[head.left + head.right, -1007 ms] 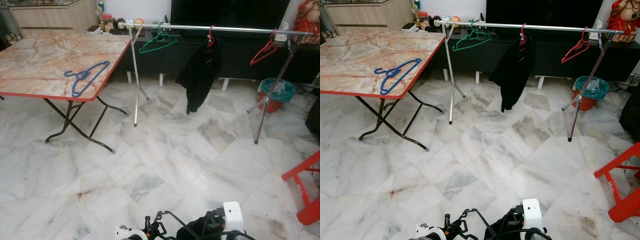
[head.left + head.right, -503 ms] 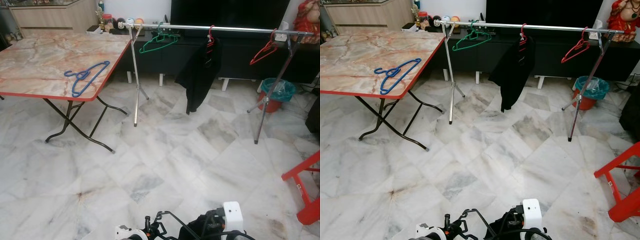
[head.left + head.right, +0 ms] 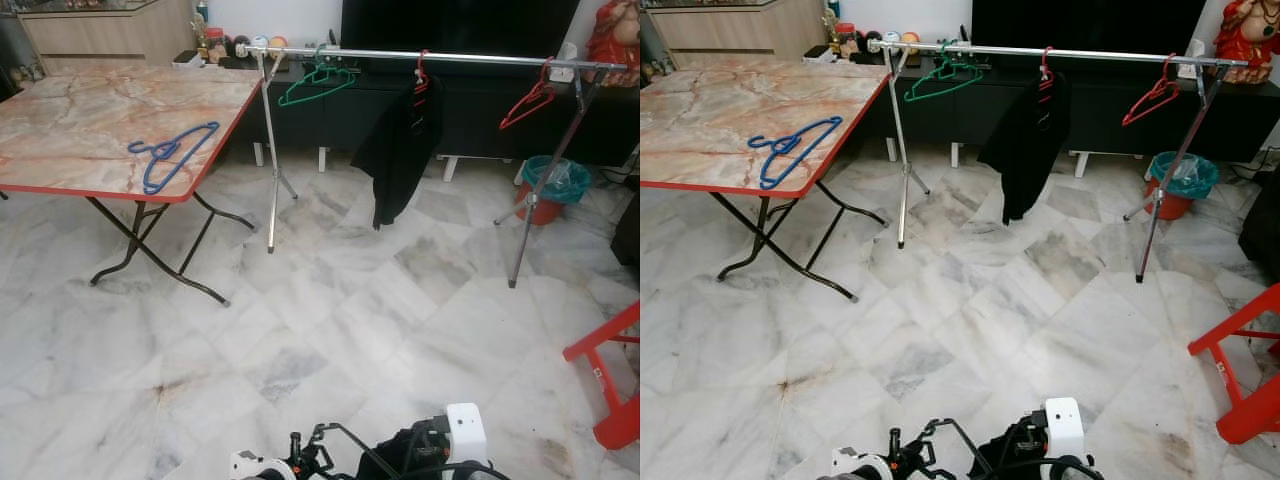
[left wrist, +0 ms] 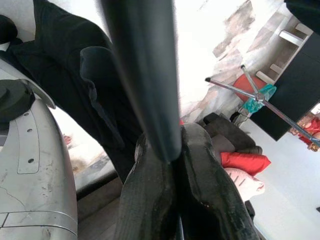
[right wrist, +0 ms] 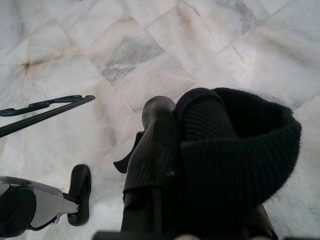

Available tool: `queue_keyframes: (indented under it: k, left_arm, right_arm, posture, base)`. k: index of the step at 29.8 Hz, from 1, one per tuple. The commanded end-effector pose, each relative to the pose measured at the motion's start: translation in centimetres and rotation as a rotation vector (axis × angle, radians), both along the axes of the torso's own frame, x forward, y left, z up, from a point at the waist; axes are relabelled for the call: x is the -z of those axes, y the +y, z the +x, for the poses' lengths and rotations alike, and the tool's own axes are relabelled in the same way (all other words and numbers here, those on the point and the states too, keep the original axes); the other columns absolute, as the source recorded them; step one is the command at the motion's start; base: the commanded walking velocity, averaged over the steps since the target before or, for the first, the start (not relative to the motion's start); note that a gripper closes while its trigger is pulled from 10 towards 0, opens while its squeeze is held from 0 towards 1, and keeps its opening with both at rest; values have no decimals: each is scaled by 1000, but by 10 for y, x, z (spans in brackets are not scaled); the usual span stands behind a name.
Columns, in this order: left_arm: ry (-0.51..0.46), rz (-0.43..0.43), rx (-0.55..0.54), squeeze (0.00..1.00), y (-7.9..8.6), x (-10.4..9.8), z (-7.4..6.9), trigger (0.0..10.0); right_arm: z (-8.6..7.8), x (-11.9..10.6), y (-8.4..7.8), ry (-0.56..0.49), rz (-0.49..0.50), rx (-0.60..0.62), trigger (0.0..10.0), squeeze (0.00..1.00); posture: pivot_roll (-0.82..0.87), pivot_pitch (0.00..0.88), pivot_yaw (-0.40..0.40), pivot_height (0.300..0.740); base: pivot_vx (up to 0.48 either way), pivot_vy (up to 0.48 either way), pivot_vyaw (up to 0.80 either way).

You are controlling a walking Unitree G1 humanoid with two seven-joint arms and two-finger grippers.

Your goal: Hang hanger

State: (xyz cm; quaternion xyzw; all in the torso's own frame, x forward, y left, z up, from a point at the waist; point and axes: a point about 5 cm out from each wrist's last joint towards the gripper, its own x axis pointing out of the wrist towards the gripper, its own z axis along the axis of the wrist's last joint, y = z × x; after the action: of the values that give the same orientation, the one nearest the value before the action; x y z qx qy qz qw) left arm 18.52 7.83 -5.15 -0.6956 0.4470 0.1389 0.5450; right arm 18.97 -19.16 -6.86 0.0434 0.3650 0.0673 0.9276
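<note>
1. Both arms hang low at the bottom of the head views.
2. Left claw: two black fingers pressed together around a dark bar.
3. Right claw: fingers clamped on black knit fabric.

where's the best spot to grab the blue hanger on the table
Probably the straight long bar of the blue hanger, coming down from above. It lies flat on the table near the red front edge, with its hook pointing away toward the left, so the bar nearest the edge looks the easiest part to pinch between two fingers.
</note>
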Motion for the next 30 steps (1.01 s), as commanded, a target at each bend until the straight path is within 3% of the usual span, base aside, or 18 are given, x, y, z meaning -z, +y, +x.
queue_keyframes:
  k: [1,12,13,15,17,24,27,30]
  left_arm:
    - [-1501,689,210,0,-43,-270,171,10000]
    - [-1501,689,210,0,-43,-270,171,10000]
    - [-1491,726,230,0,-40,-264,173,10000]
    - [-1537,706,491,0,-56,-230,155,10000]
    - [-1569,657,587,0,-68,-222,143,10000]
    - [-1726,589,534,0,-76,-256,136,10000]
    - [-1803,462,444,0,-76,-285,128,10000]
    - [-1818,390,409,0,-77,-295,125,10000]
  right_arm:
    - [5,-4,-2,-29,-1,20,10000,0]
    - [5,-4,-2,-29,-1,20,10000,0]
    - [4,-3,-2,-27,-3,20,10000,0]
    - [-48,24,-20,190,-4,204,10000,0]
    - [-71,33,-25,286,5,282,10000,0]
    - [-67,33,-19,303,8,262,10000,0]
    - [-58,32,-14,296,25,256,10000,0]
    - [-52,31,-9,291,38,247,10000,0]
  posture:
    - [-15,0,66,740]
    - [-15,0,66,740]
    - [-16,0,0,740]
    - [-15,0,0,740]
    - [-13,0,0,740]
    - [-13,0,0,740]
    - [-10,0,0,740]
    - [-6,0,0,740]
  base:
    - [0,0,0]
    - [0,0,0]
    - [0,0,0]
    - [0,0,0]
    - [0,0,0]
    - [0,0,0]
    - [0,0,0]
    - [0,0,0]
